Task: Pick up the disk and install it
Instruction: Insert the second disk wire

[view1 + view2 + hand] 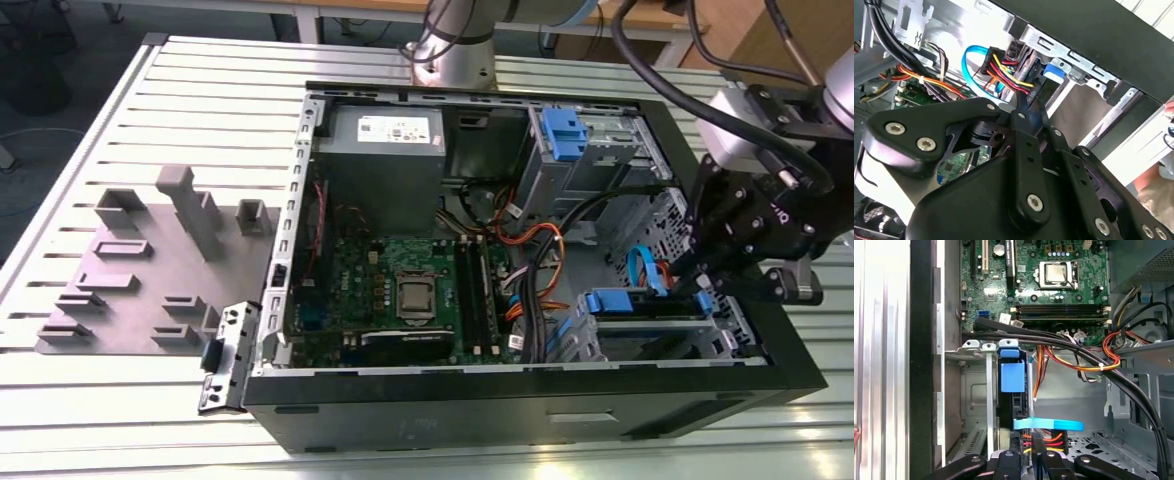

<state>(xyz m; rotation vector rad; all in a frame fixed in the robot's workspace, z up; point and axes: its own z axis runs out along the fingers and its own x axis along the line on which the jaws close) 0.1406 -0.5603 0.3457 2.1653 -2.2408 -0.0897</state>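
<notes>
Arm: reaches in from the exterior view's right — black wrist block bent downward, cables looping above it.
Gripper [727, 285]: black linkage fingers [1026, 125] drawn close together in the second wrist view — pointing down, part open at the disk's cable connectors.

Exterior view: arm [801, 90] cut off by the top and right edges. Gripper [747, 270] hangs at the case's [534, 410] drive bay on the exterior view's right; fingertips in view at the disk's right end.

Second wrist view: gripper body [1004, 190] blocks the lower half; board [914, 90] mostly covered.

First wrist view: disk [1014, 390] stands edge-on in the bay, label not visible, lower end hidden behind cables [1046, 432]. Gripper links cut off by the frame edge.
</notes>
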